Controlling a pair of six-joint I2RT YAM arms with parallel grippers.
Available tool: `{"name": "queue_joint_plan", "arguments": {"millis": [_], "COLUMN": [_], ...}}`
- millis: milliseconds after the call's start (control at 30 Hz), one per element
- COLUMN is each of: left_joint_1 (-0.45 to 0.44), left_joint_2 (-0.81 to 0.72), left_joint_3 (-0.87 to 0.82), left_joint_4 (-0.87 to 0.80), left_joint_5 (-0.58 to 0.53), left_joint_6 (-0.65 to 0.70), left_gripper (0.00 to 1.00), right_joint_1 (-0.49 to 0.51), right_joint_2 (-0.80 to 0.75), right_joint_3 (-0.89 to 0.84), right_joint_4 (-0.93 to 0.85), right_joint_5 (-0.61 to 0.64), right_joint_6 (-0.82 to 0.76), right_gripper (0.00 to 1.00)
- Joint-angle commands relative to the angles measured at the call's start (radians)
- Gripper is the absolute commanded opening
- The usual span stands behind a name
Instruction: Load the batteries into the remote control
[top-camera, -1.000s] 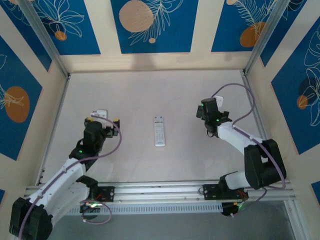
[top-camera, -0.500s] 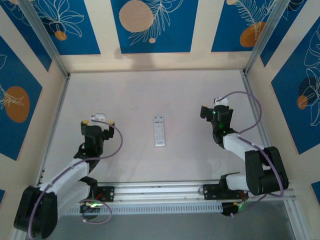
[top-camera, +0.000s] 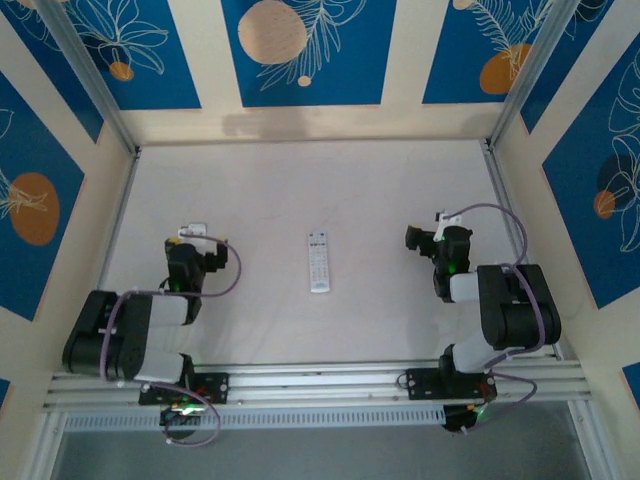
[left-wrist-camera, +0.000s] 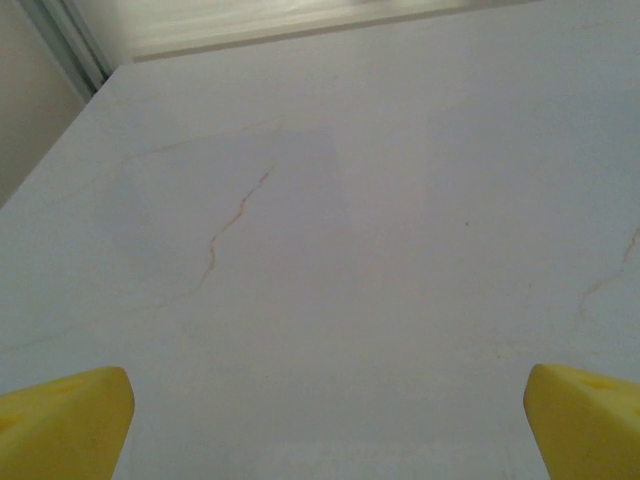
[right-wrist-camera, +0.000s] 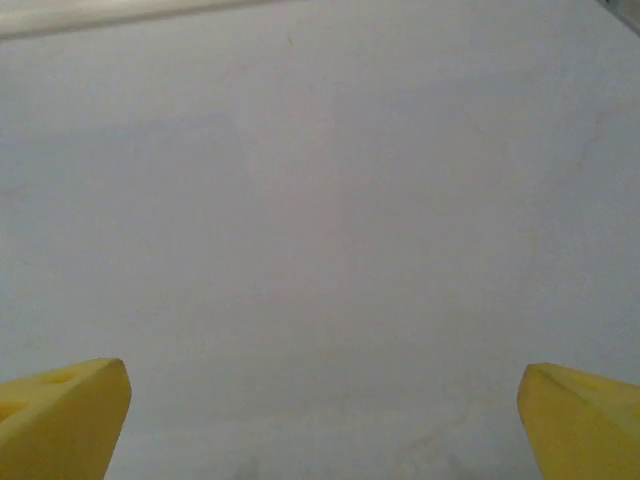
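Observation:
The remote control is a slim white bar lying button-side up, lengthwise, in the middle of the table. The batteries are out of view. My left gripper sits low over the table well to the left of the remote, its arm folded back over its base. Its yellow fingertips stand wide apart, and the left gripper is open over bare table. My right gripper sits about as far to the right of the remote. The right gripper is also open with nothing between its fingertips.
The pale table is boxed in by blue-and-cream patterned walls with metal corner posts. An aluminium rail carrying both arm bases runs along the near edge. Purple cables loop beside each wrist.
Both arms have folded back toward their bases, lowering the grippers toward the table. Both stayed open. The remote has not moved.

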Motion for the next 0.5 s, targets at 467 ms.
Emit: {"name": "queue_joint_plan", "arguments": {"millis": [467], "left_joint_1": [0.016], "left_joint_2": [0.081], "left_joint_3": [0.101], "left_joint_4": [0.021], "left_joint_5": [0.032], "left_joint_6": [-0.034], "left_gripper": [1.00], "right_joint_1": [0.025], "right_joint_2": [-0.011], "right_joint_3": [0.029], "right_joint_4": [0.023], "right_joint_5": [-0.008], "right_joint_6": [-0.007], "right_gripper": [0.99]}}
